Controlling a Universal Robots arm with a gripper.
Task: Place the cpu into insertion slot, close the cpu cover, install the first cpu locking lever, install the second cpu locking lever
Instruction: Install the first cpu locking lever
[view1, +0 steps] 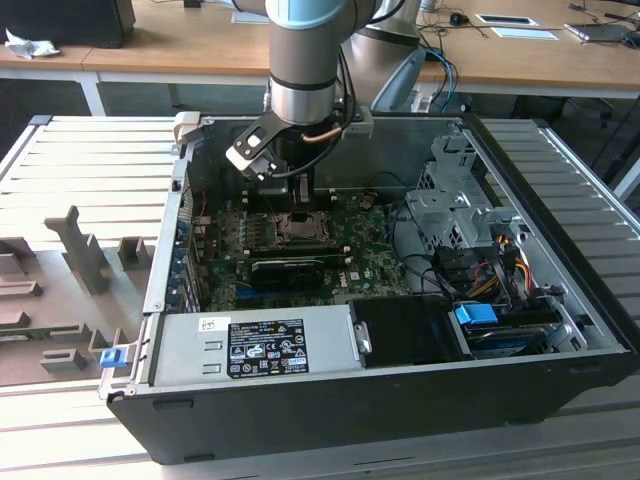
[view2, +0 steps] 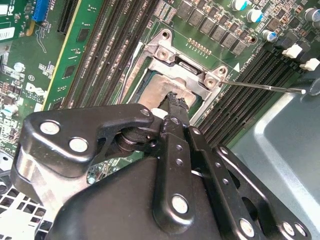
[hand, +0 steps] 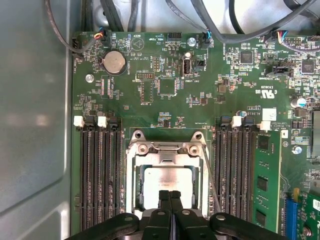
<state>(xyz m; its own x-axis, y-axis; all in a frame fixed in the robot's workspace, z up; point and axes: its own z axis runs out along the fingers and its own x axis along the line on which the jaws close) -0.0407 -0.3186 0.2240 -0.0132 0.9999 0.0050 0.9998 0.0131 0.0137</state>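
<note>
Gripper (hand: 169, 194), fingers pinched together, over the cpu (hand: 167, 180); green motherboard (hand: 200, 102) in open case (view1: 300, 415) on slatted table (view1: 100, 165).

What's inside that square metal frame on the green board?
The cpu, a flat silvery chip, shows in the cpu cover window. The pincer hides one edge of it, and the insertion slot beneath is covered.

Overview plus close-ups
Exterior view overlooks the case (view1: 350, 425); both wrist views closely share the insertion slot (hand: 133, 180) (view2: 165, 54).
</note>
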